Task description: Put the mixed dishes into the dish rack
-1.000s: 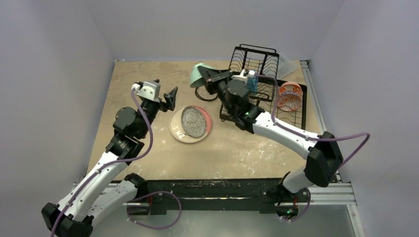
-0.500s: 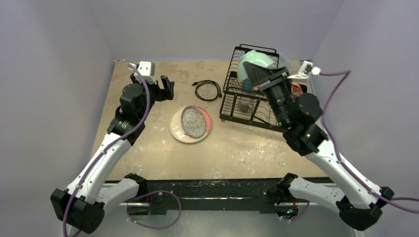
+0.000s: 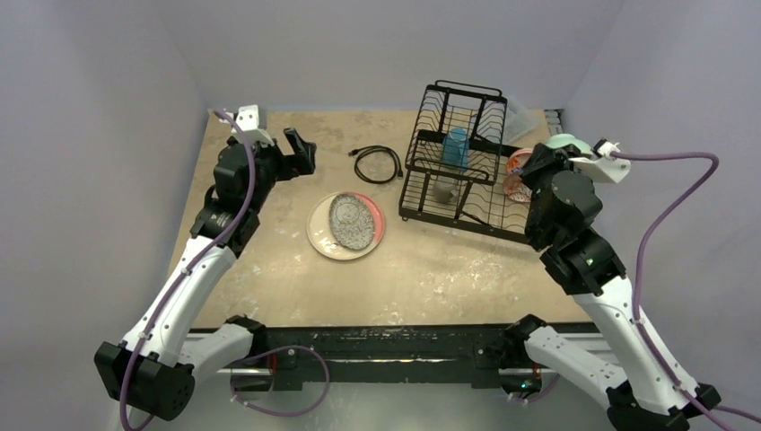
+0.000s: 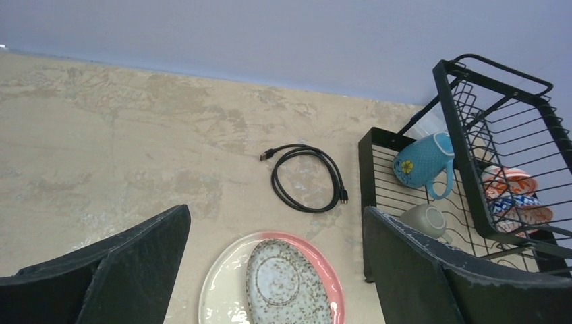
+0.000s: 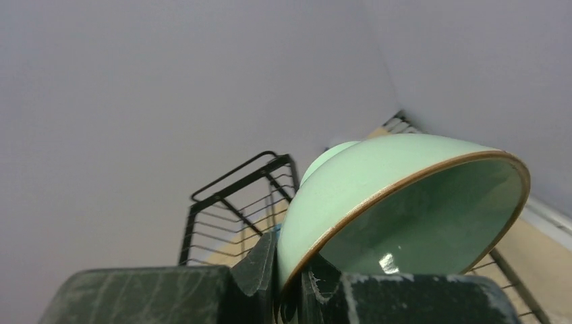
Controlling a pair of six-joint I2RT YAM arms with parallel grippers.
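Observation:
My right gripper (image 3: 549,154) is shut on the rim of the teal bowl (image 3: 565,141) and holds it in the air, tilted, by the right end of the black wire dish rack (image 3: 462,88). In the right wrist view the jaws pinch the bowl (image 5: 405,202) at its lower left rim. The blue cup (image 3: 456,148), the grey mug (image 3: 444,190) and the red-orange bowls (image 3: 519,175) sit in the rack. The cream-and-pink plate (image 3: 323,235) lies on the table with the grey speckled oval dish (image 3: 352,220) on it. My left gripper (image 3: 301,153) is open and empty, above and left of the plate.
A black coiled cable (image 3: 377,163) lies on the table between the plate and the rack's left side; it also shows in the left wrist view (image 4: 307,179). Walls close in the table on the left, back and right.
My right arm has swung right with the teal bowl, from over the rack's top to its right end. My left gripper has drawn back slightly toward the far left.

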